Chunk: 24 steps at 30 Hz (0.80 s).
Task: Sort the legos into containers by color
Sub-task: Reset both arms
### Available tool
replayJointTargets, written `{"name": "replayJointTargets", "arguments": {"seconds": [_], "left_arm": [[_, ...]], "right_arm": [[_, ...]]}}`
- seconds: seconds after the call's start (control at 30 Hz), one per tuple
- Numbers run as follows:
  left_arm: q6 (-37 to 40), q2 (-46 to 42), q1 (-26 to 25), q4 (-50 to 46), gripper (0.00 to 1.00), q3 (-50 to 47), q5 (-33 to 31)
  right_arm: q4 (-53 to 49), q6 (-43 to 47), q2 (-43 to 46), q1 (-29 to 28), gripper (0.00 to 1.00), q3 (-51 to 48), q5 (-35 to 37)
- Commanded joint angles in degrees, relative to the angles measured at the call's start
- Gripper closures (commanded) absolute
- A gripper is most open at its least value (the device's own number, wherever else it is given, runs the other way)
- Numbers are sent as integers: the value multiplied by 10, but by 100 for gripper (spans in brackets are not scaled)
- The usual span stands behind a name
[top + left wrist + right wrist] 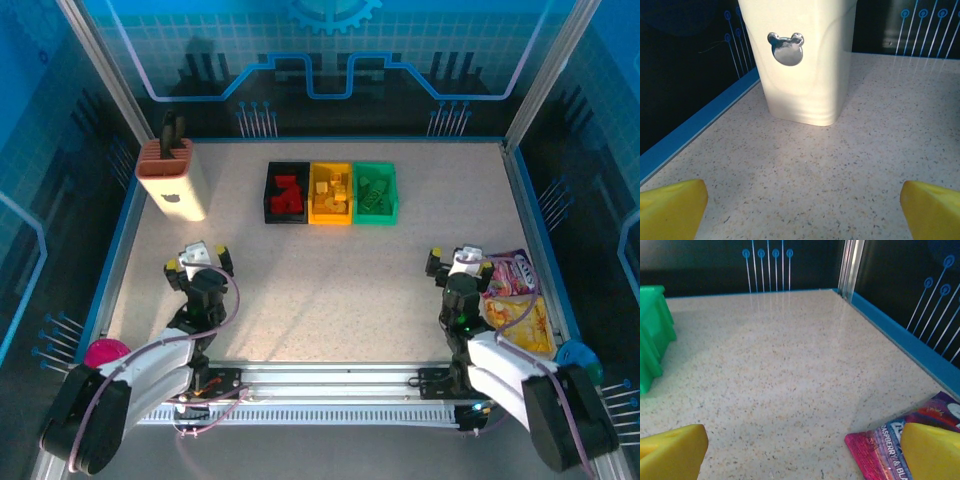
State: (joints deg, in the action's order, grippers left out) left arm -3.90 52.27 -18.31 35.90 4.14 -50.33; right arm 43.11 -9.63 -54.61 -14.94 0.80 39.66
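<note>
Nearest the arm bases, the left gripper (197, 256) and right gripper (458, 256) sit low over the table, jaws spread wide and holding nothing. The right one is just beside the snack packets (515, 298), so a careless swing could drag them; the left faces the beige block (175, 188) and might topple it. Farther back, the black bin (270, 192) holds red legos (290, 192), the yellow bin (331, 167) yellow legos (333, 193), and the green bin (392, 196) green legos (372, 192).

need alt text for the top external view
Three bins stand side by side at the table's far middle: a black bin of red legos, a yellow bin of yellow legos, a green bin of green legos. The left gripper and right gripper sit open about midway between the table's front and back edges.
</note>
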Motion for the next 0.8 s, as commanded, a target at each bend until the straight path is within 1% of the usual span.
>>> {"name": "replayJointTargets", "arguments": {"seconds": [0.0, 0.07, 0.17, 0.2, 0.23, 0.27, 0.37, 0.43, 0.5, 0.6, 0.67, 0.7, 0.73, 0.77], "left_arm": [[13, 24, 14, 71, 1, 17, 25], [19, 46, 18, 97, 1, 17, 28], [28, 70, 23, 132, 1, 17, 36], [29, 77, 25, 142, 1, 17, 38], [31, 87, 28, 155, 1, 17, 40], [32, 95, 29, 169, 1, 16, 41], [34, 116, 33, 202, 1, 12, 48], [35, 132, 36, 224, 1, 12, 53], [37, 152, 40, 244, 1, 15, 61], [43, 189, 46, 282, 1, 22, 82], [45, 220, 48, 332, 1, 20, 89], [47, 235, 49, 357, 1, 17, 93], [47, 252, 49, 387, 1, 13, 99], [53, 270, 50, 420, 1, 9, 108]], "right_arm": [[127, -11, -61, 10, 0, 19, -5], [184, -9, -109, 13, 0, 21, -7], [236, 4, -163, 17, 0, 34, 1], [222, 1, -159, 15, 0, 37, 3], [180, -18, -141, 19, 0, 41, 5], [148, -43, -123, 33, 0, 42, 4], [129, -113, -101, 106, 0, 23, -47], [117, -136, -92, 130, 0, 18, -61], [121, -138, -96, 139, 0, 17, -64], [135, -111, -112, 140, 0, 28, -62], [193, -81, -162, 140, 0, 33, -69], [229, -87, -202, 143, 0, 37, -73], [332, -55, -277, 144, 0, 39, -81], [382, -38, -310, 143, 0, 37, -101]]}}
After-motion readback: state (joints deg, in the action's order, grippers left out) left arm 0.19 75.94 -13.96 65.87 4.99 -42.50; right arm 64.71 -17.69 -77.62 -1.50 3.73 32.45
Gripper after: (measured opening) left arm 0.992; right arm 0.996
